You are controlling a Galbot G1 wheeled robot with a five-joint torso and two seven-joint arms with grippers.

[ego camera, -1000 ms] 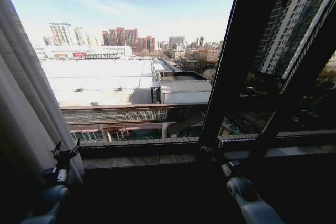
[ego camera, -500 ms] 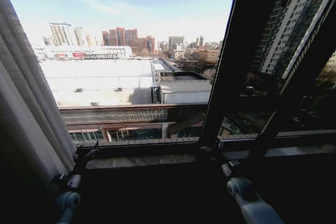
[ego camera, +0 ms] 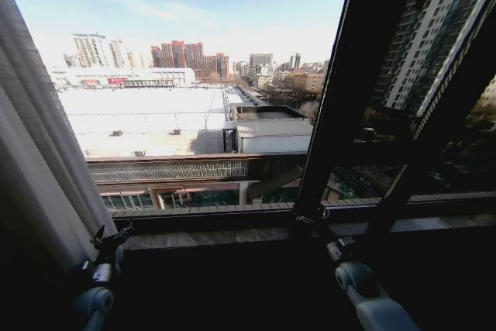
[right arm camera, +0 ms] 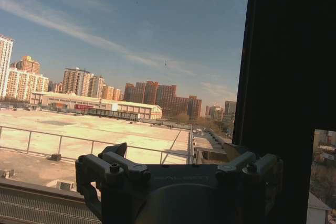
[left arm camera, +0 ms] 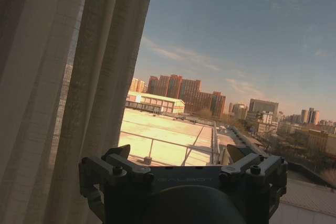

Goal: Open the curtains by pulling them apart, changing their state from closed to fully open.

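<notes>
Low by the stone sill (ego camera: 232,236), left pincer (ego camera: 112,234) wide beside gathered curtains (ego camera: 39,168), right pincer (ego camera: 314,217) wide.

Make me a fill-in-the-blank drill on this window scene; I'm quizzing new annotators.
1. The sheer curtain hangs gathered at the window's ____ side.
2. The left end effector holds ____.
3. Through the glass rise tall ____.
4. The right end effector sits at the foot of a dark ____.

Missing words: left; nothing; buildings; window frame
</notes>
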